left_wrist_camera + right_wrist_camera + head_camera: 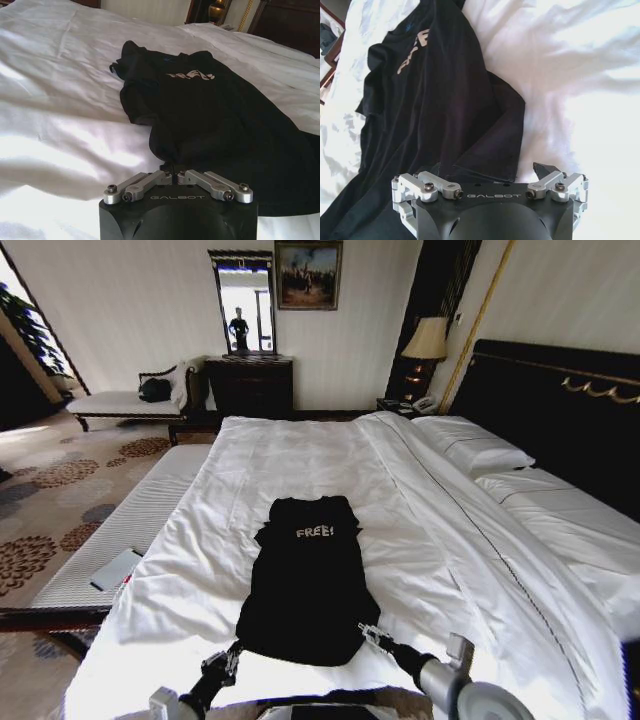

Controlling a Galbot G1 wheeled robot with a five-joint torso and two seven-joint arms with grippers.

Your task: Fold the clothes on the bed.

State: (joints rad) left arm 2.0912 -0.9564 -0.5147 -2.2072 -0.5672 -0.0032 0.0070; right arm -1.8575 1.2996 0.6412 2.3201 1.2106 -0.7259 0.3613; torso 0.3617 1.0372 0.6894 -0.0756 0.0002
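Note:
The clothes (305, 590), a black T-shirt with white "FREE!" lettering, lie flat on the white duvet of the bed (420, 500), sleeves tucked in and hem toward me. My left gripper (232, 652) sits at the hem's left corner. In the left wrist view the left gripper (171, 169) is shut on the edge of the clothes (210, 115). My right gripper (365, 632) is at the hem's right corner. In the right wrist view the right gripper (480, 171) is open, and the corner of the clothes (435, 100) lies between its spread fingers (541, 170).
White pillows (480, 450) and a dark headboard (560, 410) are at the right. A pale bench (150, 510) with a flat white item (115, 568) runs along the bed's left side. Behind stand a dresser (250, 385) and a lamp (428, 340).

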